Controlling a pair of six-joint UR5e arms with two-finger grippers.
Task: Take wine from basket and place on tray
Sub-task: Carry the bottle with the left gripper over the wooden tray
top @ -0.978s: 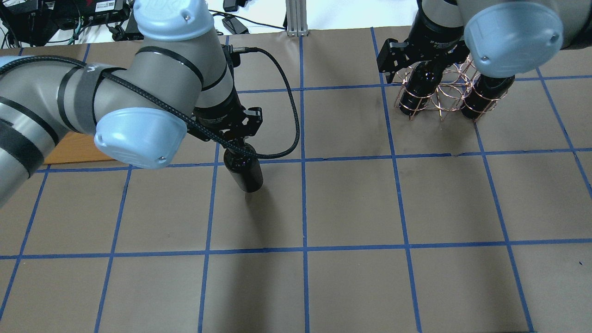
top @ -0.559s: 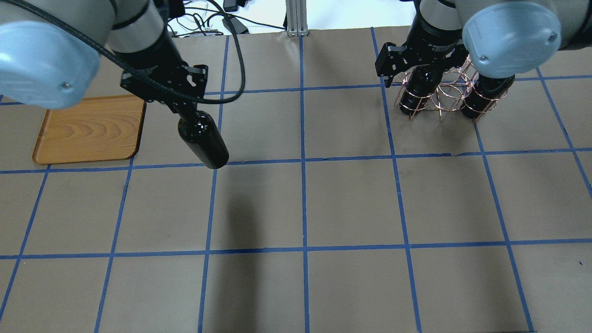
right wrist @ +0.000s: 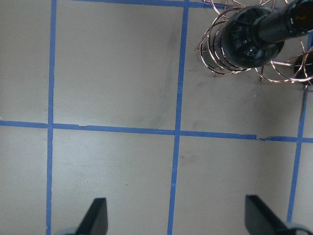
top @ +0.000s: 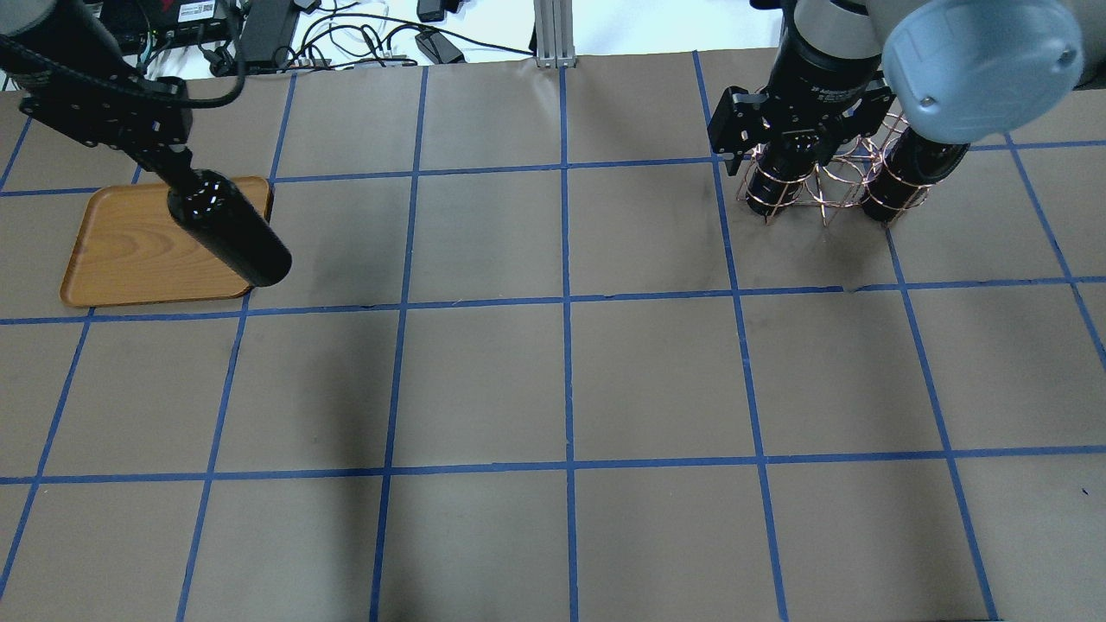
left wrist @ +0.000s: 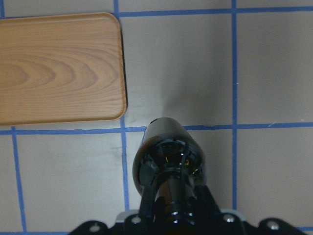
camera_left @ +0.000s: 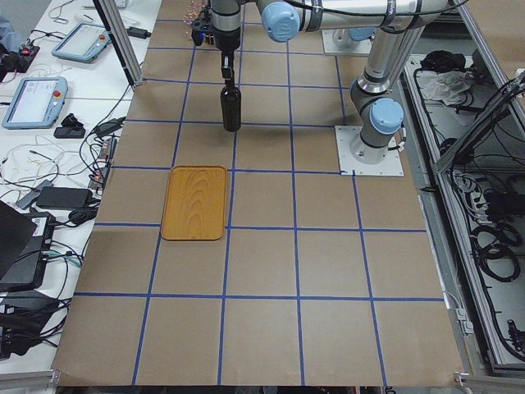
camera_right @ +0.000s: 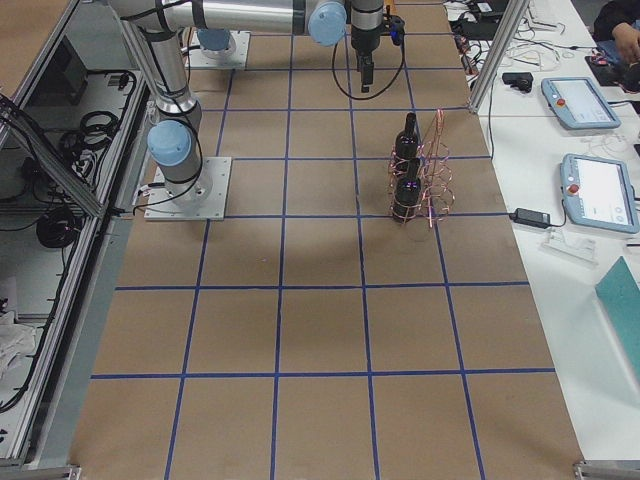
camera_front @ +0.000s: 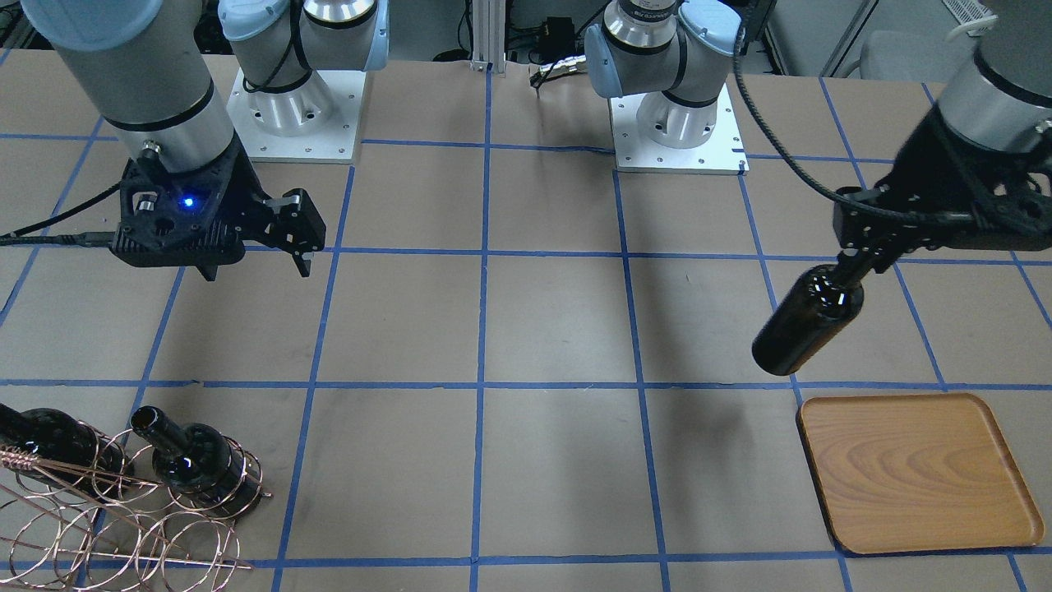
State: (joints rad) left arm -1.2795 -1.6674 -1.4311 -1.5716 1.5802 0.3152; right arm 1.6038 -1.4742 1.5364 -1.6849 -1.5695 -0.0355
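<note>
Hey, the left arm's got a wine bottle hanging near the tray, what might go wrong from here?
1. The left pincer grips the wine bottle only by its glossy neck, so it may slip or swing.
2. In the left wrist view the bottle hangs beside the tray, not over it; lowering now could catch the rim and tip it.

No text, label, brand or number can be read in any view. A white sticker [top: 200,12] on a black box [top: 173,30] at the overhead view's top edge is too small to make out.
</note>
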